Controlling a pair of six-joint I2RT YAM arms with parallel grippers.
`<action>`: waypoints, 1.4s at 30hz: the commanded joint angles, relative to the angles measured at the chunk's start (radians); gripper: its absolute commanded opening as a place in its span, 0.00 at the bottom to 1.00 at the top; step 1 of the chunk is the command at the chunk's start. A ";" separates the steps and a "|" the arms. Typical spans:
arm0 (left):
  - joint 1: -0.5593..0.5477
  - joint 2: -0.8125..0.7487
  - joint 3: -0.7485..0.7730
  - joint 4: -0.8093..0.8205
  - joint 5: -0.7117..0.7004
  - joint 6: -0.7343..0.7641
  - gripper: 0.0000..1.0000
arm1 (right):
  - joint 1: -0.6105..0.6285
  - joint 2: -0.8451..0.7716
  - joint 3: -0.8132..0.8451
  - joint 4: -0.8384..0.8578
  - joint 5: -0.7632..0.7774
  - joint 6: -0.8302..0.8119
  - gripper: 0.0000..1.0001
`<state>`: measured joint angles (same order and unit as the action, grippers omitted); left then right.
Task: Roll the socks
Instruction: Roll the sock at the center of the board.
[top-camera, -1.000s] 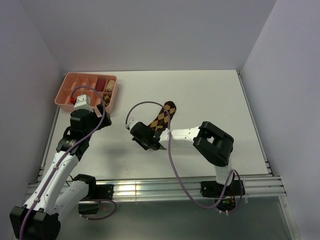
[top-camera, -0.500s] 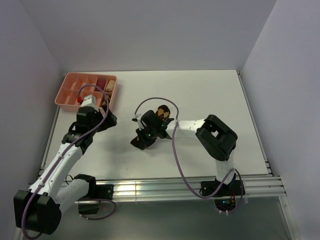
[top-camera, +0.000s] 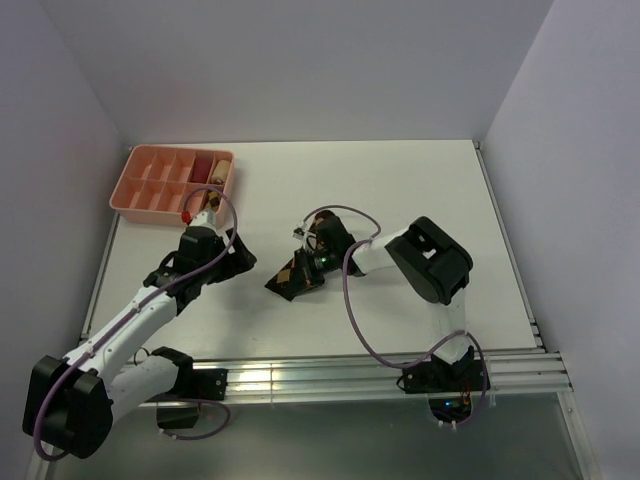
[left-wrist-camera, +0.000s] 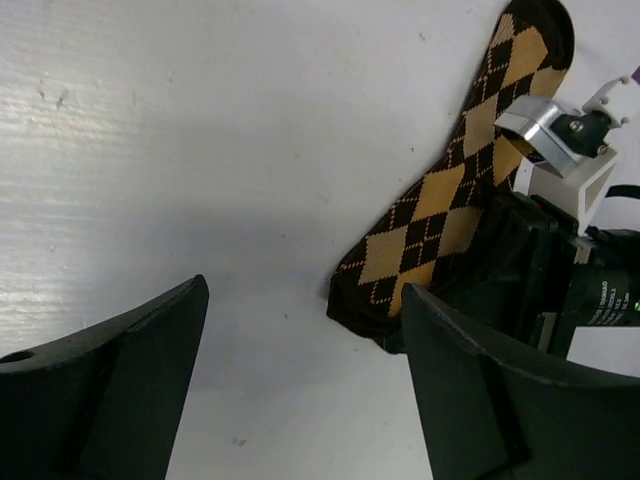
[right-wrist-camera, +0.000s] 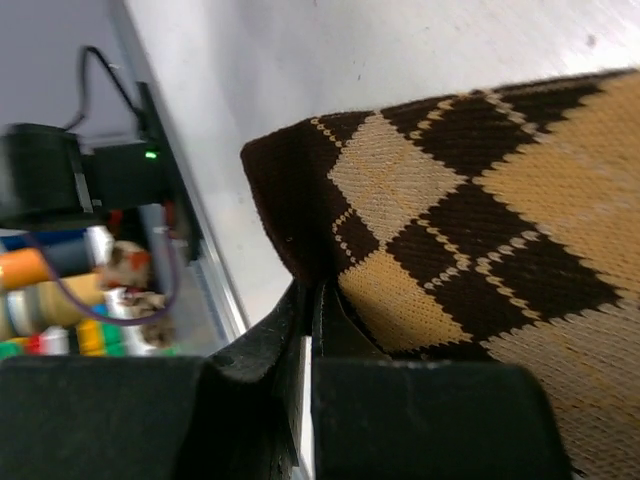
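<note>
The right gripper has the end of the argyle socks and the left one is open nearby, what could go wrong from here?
One: the right gripper pinches only the very edge of the socks, so the fabric may slip out during the roll.
Two: I cannot tell whether both layers are caught; one sock could lag behind.
Three: the open left gripper hovers close to the right one, so moving in it might bump it.
</note>
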<state>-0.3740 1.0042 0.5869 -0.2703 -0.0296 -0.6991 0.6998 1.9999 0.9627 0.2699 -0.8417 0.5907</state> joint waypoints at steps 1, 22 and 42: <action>-0.019 0.001 -0.024 0.042 0.020 -0.048 0.83 | -0.035 0.023 -0.042 0.207 -0.118 0.150 0.00; -0.101 0.204 -0.026 0.045 0.135 -0.040 0.56 | -0.114 0.145 -0.093 0.443 -0.195 0.403 0.00; -0.134 0.413 0.037 0.186 0.166 -0.079 0.53 | -0.117 0.135 -0.067 0.327 -0.174 0.336 0.00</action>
<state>-0.4995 1.3933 0.5953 -0.1173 0.1303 -0.7616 0.5949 2.1361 0.8749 0.6594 -1.0340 0.9440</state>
